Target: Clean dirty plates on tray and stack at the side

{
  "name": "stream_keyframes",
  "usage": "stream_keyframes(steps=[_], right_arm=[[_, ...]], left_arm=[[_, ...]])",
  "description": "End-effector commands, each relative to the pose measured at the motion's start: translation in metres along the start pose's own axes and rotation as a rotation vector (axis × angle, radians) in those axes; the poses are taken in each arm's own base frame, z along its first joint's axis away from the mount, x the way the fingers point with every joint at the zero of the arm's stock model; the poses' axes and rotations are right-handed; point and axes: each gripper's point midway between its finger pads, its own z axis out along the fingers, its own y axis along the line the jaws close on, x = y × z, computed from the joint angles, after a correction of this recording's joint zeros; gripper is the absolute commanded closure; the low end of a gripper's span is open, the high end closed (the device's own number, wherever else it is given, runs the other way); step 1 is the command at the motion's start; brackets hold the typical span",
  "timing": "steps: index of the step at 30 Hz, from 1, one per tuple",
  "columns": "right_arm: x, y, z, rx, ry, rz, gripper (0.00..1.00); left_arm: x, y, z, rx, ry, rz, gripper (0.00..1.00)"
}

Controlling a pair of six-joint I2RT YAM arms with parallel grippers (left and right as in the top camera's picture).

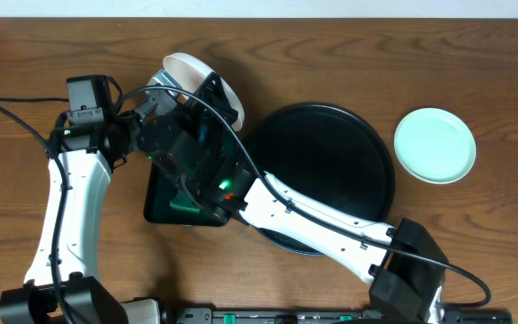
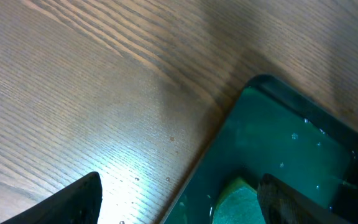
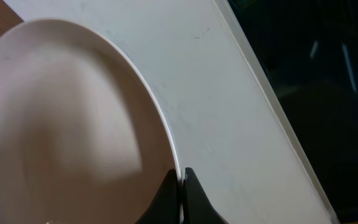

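My right gripper [image 3: 181,175] is shut on the rim of a white plate [image 3: 61,124]. In the overhead view this plate [image 1: 185,65] is held tilted above the table, left of the black round tray [image 1: 331,135], which shows no plates on it. A mint-green plate [image 1: 434,144] lies on the table to the right of the tray. My left gripper [image 2: 179,182] is open, well above a corner of the dark green rectangular tray [image 2: 291,137]. A green and yellow sponge [image 2: 241,200] lies in that tray between the fingers, close to the right one.
The dark green rectangular tray [image 1: 165,205] sits left of the black tray, partly under both arms. The two arms overlap above it. Water droplets dot the wood [image 2: 135,180] beside the green tray. A pale wall edge [image 1: 331,9] runs behind the table.
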Motion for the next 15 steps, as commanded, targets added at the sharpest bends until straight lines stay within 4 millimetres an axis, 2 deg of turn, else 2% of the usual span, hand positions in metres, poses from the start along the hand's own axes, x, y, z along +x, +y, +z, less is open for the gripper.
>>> stream_keyframes(steps=[1, 3, 7, 10, 15], right_arm=[[-0.0045, -0.0185, -0.0042, 0.029, 0.000, 0.034, 0.99], [-0.0044, -0.0178, -0.0037, 0.027, -0.001, 0.071, 0.99], [-0.0055, -0.0152, -0.0045, 0.017, -0.007, 0.028, 0.99], [-0.0051, -0.0148, -0.0035, 0.014, -0.007, 0.082, 0.99], [-0.0020, -0.0175, -0.0031, 0.031, 0.008, 0.052, 0.99]], left_arm=[[-0.0067, 0.0013, -0.0045, -0.004, -0.021, -0.014, 0.19], [-0.0067, 0.0013, -0.0046, -0.004, -0.021, -0.014, 0.20], [-0.0067, 0.0013, -0.0045, -0.004, -0.021, -0.014, 0.20], [-0.0067, 0.0013, -0.0046, -0.004, -0.021, -0.014, 0.20], [-0.0067, 0.0013, -0.0045, -0.004, -0.021, -0.014, 0.20]])
